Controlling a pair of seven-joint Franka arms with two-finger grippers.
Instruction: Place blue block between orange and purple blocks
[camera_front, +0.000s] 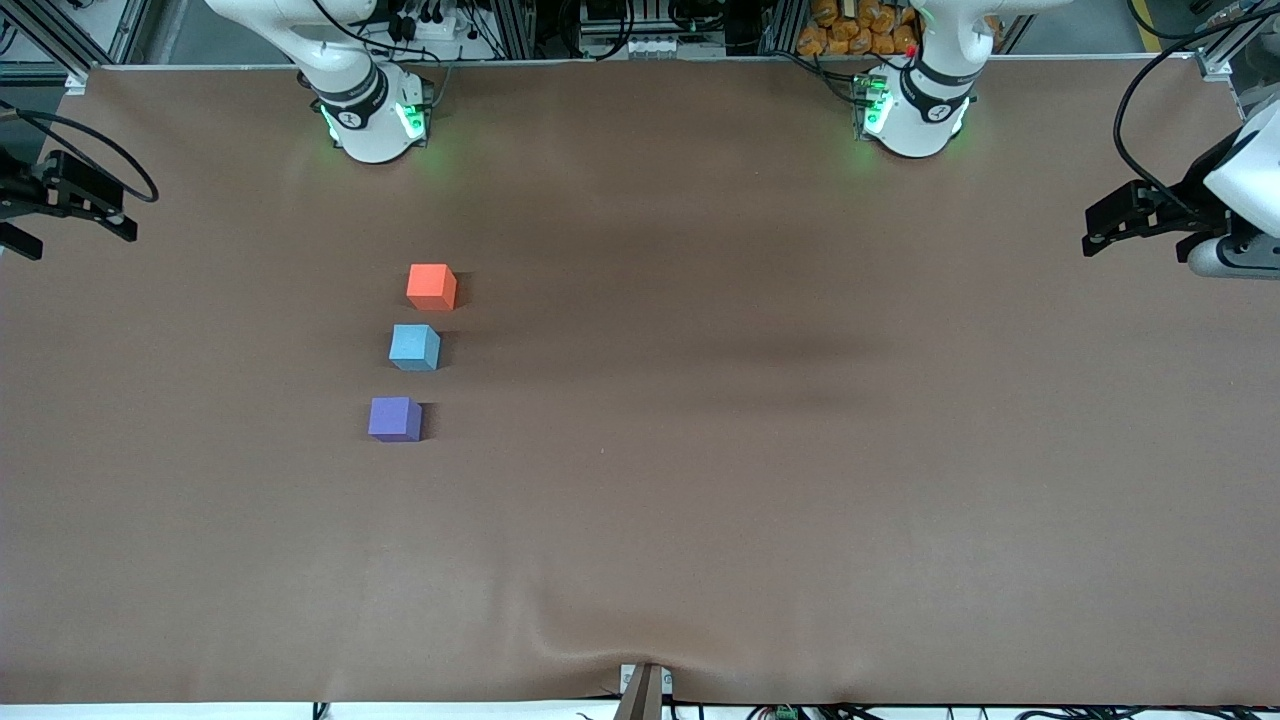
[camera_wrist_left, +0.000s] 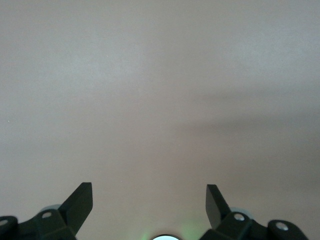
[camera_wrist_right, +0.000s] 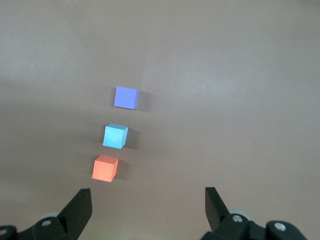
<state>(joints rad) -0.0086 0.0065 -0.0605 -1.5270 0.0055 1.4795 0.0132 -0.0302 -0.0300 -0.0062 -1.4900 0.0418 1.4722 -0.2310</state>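
While both sets of fingers stand wide apart and hold nothing, the right gripper (camera_wrist_right: 148, 210) hangs over bare cloth at the right arm's end, and the left gripper (camera_wrist_left: 149, 205) waits over bare cloth at the left arm's end. Toward the right arm's end, the small sky-blue matte cube (camera_front: 414, 347) already sits between the orange-red matte cube (camera_front: 431, 286) and the violet-purple matte cube (camera_front: 394, 418), near both but touching neither. The placing looks done; I judge no further move is called for. A brown cloth covers the counter (camera_front: 760, 480), wrinkled at its nearest edge.
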